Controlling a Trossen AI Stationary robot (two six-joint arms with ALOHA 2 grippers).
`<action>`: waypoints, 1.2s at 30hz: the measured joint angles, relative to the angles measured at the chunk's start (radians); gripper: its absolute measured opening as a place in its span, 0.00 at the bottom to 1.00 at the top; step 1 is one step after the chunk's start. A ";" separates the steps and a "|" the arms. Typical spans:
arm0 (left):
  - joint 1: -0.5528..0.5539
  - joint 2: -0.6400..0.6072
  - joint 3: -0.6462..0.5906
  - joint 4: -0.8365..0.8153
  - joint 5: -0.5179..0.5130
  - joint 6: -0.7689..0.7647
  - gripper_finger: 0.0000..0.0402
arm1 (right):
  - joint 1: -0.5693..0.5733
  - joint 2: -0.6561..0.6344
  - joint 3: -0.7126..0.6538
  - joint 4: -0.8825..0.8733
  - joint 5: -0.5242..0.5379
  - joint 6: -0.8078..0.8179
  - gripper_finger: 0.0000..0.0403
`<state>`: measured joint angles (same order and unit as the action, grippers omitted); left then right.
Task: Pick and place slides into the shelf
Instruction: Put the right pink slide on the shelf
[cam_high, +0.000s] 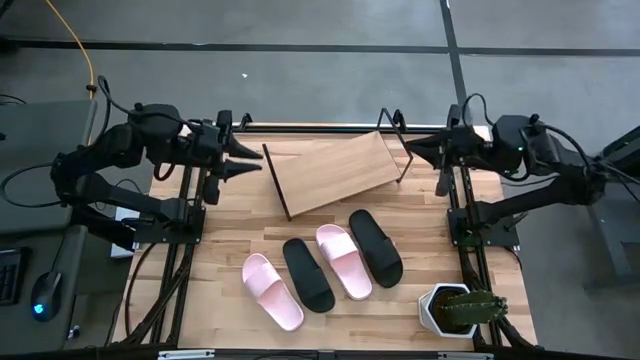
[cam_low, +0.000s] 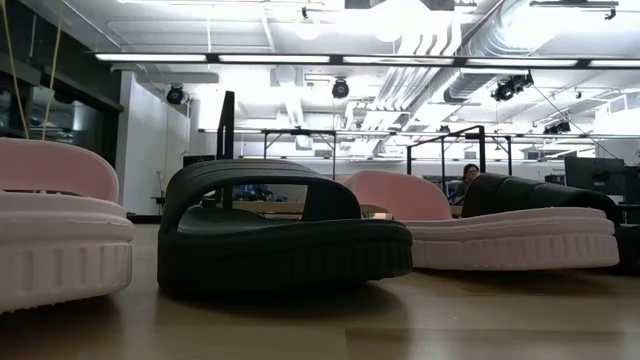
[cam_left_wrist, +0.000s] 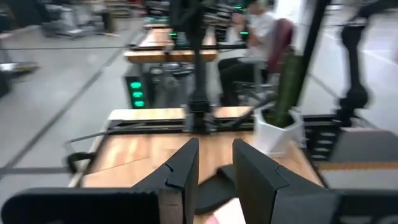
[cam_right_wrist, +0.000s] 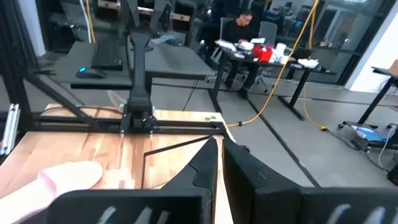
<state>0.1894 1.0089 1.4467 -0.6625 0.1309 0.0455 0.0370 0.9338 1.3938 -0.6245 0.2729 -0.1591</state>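
Seen from above, four slides lay side by side at the middle front of the wooden table — a pink slide, a black slide, a second pink slide and a second black slide. Behind them the shelf, a tilted light board on a black wire frame, stood bare. The left gripper hovered off the shelf's left end, fingers slightly apart and holding nothing. The right gripper hovered at its right end — fingers nearly closed, holding nothing. A potted plant sat at the front right corner.
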 joint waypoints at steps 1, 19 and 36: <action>0.000 0.002 0.000 -0.001 0.031 -0.001 0.21 | 0.004 0.011 0.011 -0.007 0.000 0.003 0.03; -0.153 0.076 -0.001 -0.107 0.090 -0.064 0.21 | 0.153 0.182 0.065 -0.175 -0.011 0.159 0.03; -0.322 0.101 -0.001 -0.128 0.050 -0.122 0.21 | 0.344 0.210 0.065 -0.275 0.136 0.294 0.03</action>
<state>-0.1329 1.1095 1.4460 -0.7902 0.1808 -0.0761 0.3809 1.1440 1.4590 -0.8998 0.4088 0.1345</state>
